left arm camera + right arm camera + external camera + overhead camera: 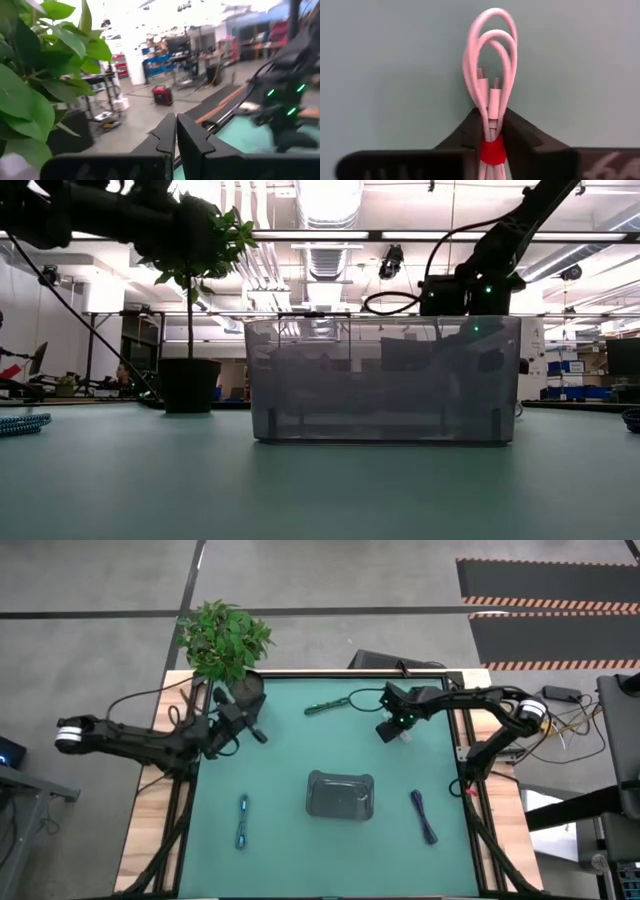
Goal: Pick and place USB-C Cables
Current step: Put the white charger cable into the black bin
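Right wrist view shows the right end effector point(492, 135) pinched narrow on the white cable bundle point(490, 75), its fingers point(465, 132) meeting just above the red wrap point(492, 152), the loops lying on the green table point(380, 60). The hold sits near the middle of the bundle, with cable extending both ways, so in my judgement the free loops could swing or slide out on a lift, or catch the tray point(340, 795) rim on the way over.

From above, that right end effector point(393, 730) is at the far right of the table point(300, 840), well apart from the grey tray, and the white bundle is mostly hidden beneath it. This view alone places the other cables: the green one point(327, 704) near the far edge, the light blue one point(242, 820) left of the tray, the dark navy one point(424, 816) right of it. The left end effector point(176, 135) is closed on nothing, beside the potted plant point(222, 640).

Low view shows the tray point(380, 380) as translucent, and no cable can be made out in it.
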